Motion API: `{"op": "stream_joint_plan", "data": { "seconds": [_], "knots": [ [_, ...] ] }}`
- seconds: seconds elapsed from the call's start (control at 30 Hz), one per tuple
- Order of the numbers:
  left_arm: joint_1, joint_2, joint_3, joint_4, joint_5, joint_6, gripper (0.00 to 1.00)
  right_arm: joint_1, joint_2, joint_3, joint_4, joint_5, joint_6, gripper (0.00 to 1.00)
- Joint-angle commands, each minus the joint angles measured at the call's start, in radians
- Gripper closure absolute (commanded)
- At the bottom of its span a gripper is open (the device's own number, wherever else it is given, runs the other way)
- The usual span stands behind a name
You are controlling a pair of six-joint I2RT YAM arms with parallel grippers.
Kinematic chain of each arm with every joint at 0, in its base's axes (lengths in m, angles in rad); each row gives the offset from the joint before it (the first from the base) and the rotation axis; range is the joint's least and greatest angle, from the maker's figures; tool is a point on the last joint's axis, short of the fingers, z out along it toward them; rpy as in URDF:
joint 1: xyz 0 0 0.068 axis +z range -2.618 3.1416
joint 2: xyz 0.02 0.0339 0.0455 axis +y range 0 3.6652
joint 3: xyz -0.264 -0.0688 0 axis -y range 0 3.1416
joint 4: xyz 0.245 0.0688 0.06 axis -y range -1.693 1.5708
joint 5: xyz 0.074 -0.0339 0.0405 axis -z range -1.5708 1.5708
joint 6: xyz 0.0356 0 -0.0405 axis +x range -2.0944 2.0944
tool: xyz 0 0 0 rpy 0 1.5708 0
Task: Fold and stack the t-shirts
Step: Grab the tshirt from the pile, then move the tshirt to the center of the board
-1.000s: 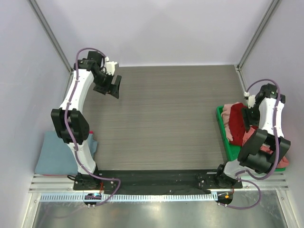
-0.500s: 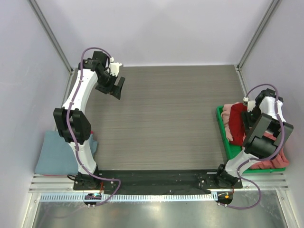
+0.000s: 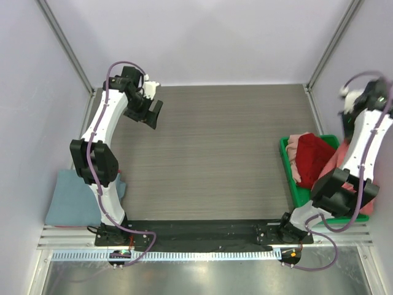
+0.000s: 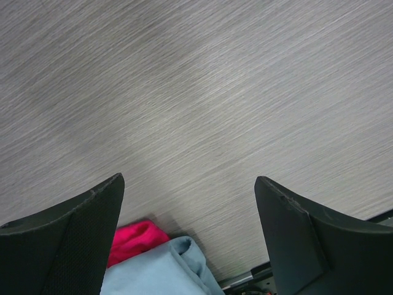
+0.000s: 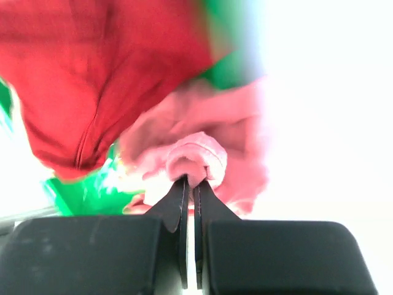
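The grey desk [image 3: 215, 153] is seen from above, with a green bin [image 3: 300, 195] set at its right edge. The left arm [image 3: 101, 126] is stretched up and away toward the far corner of the desk, on the side opposite the bin and well apart from it, with the wrist bent down toward the wood grain. The left jaws are spread wide, nothing is held between them, and mostly bare desk is seen in the gap in the left wrist view. The right arm [image 3: 363, 144] is raised steeply over the bin, its wrist held high above the bin's far right corner. The right jaws are pressed almost together, and a fold of a pink t-shirt [image 5: 199, 157] is pinched at their tips. From there the cloth is draped down into the bin. A folded light blue t-shirt [image 3: 70, 200] is laid across the desk from the bin, at the desk's opposite edge and beside the left arm's base. A red t-shirt [image 3: 313, 158] is bunched inside the bin, touching the pink one. A small patch of bright pink cloth [image 4: 132, 238] is seen in the left wrist view, touching the blue t-shirt; whether it is tucked under it cannot be told.
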Motion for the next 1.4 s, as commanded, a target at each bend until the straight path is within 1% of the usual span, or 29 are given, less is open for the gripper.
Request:
{"op": "stream_joint_plan", "data": {
  "seconds": [0.0,0.07,0.1,0.13,0.17,0.2,0.23,0.3,0.33,0.37,0.43,0.47,0.5,0.53,0.57,0.6,0.63,0.67,0.7,0.73,0.77,0.87,0.97,1.07,1.13,1.23,1.27,1.33,1.37],
  "knots": [
    [-0.003,-0.044,0.008,0.003,-0.023,0.025,0.12,0.037,-0.109,0.532,-0.236,-0.057,-0.05,0.99],
    [-0.003,-0.05,0.005,0.013,-0.035,0.016,0.12,0.092,-0.088,0.74,-0.261,-0.049,-0.056,0.99],
    [-0.001,-0.056,0.005,0.025,-0.054,0.015,0.11,0.139,-0.086,0.779,-0.258,-0.081,-0.065,0.99],
    [-0.001,-0.061,0.009,0.032,-0.063,0.015,0.11,0.14,-0.085,0.807,-0.258,-0.095,-0.067,0.99],
    [-0.001,-0.061,0.02,0.04,-0.081,0.012,0.11,0.175,-0.091,0.824,-0.241,-0.114,-0.07,0.99],
    [0.0,-0.064,0.028,0.061,-0.124,0.005,0.11,0.181,-0.1,0.812,-0.224,-0.228,-0.076,0.99],
    [0.005,-0.069,0.035,0.072,-0.146,0.005,0.11,0.184,-0.112,0.789,-0.2,-0.276,-0.076,0.99],
    [0.014,-0.072,0.071,0.104,-0.187,-0.007,0.11,0.217,-0.158,0.694,-0.066,-0.368,-0.044,0.99],
    [0.031,-0.076,0.083,0.112,-0.233,-0.013,0.11,0.23,-0.167,0.666,-0.019,-0.479,-0.036,0.99],
    [0.042,-0.079,0.1,0.12,-0.241,-0.021,0.11,0.259,-0.177,0.623,0.079,-0.541,-0.03,0.99],
    [0.066,-0.09,0.103,0.141,-0.258,-0.045,0.11,0.305,-0.201,0.58,0.203,-0.671,0.028,0.99],
    [0.088,-0.101,0.095,0.146,-0.258,-0.051,0.1,0.331,-0.206,0.528,0.365,-0.693,0.068,0.99],
    [0.1,-0.107,0.088,0.148,-0.252,-0.057,0.1,0.386,-0.212,0.503,0.45,-0.71,0.106,0.99],
    [0.111,-0.115,0.075,0.151,-0.244,-0.059,0.1,0.417,-0.209,0.487,0.592,-0.712,0.172,0.99],
    [0.131,-0.136,0.043,0.155,-0.227,-0.062,0.1,0.446,-0.197,0.492,0.636,-0.712,0.188,0.99],
    [0.138,-0.147,0.025,0.166,-0.223,-0.065,0.11,0.515,-0.172,0.514,0.663,-0.712,0.194,0.99],
    [0.145,-0.156,0.006,0.171,-0.217,-0.07,0.11,0.543,-0.118,0.546,0.673,-0.711,0.193,0.99],
    [0.149,-0.176,-0.024,0.174,-0.213,-0.076,0.11,0.581,-0.081,0.627,0.677,-0.711,0.196,0.99],
    [0.154,-0.184,-0.038,0.177,-0.213,-0.079,0.11,0.605,-0.05,0.667,0.678,-0.714,0.206,0.99],
    [0.155,-0.194,-0.061,0.178,-0.191,-0.082,0.11,0.638,0.01,0.704,0.696,-0.718,0.246,0.99],
    [0.154,-0.2,-0.07,0.178,-0.175,-0.085,0.11,0.649,0.035,0.763,0.712,-0.727,0.271,0.99],
    [0.154,-0.231,-0.093,0.178,-0.167,-0.084,0.11,0.703,0.11,0.854,0.773,-0.729,0.317,0.99],
    [0.155,-0.259,-0.115,0.177,-0.172,-0.07,0.11,0.737,0.138,0.881,0.853,-0.708,0.338,0.99],
    [0.155,-0.28,-0.15,0.181,-0.169,-0.068,0.11,0.74,0.138,0.856,0.931,-0.683,0.363,0.99],
    [0.155,-0.289,-0.172,0.174,-0.142,-0.073,0.12,0.74,0.136,0.841,0.953,-0.665,0.378,0.99],
    [0.154,-0.3,-0.198,0.177,-0.111,-0.073,0.12,0.74,0.107,0.766,0.953,-0.672,0.374,0.99],
    [0.154,-0.299,-0.201,0.174,-0.106,-0.07,0.12,0.738,0.093,0.684,0.953,-0.678,0.369,0.99],
    [0.155,-0.296,-0.201,0.171,-0.095,-0.065,0.14,0.74,0.038,0.577,0.945,-0.691,0.346,0.99],
    [0.154,-0.29,-0.199,0.169,-0.086,-0.064,0.14,0.743,0.017,0.46,0.934,-0.712,0.335,0.99]
  ]
}}
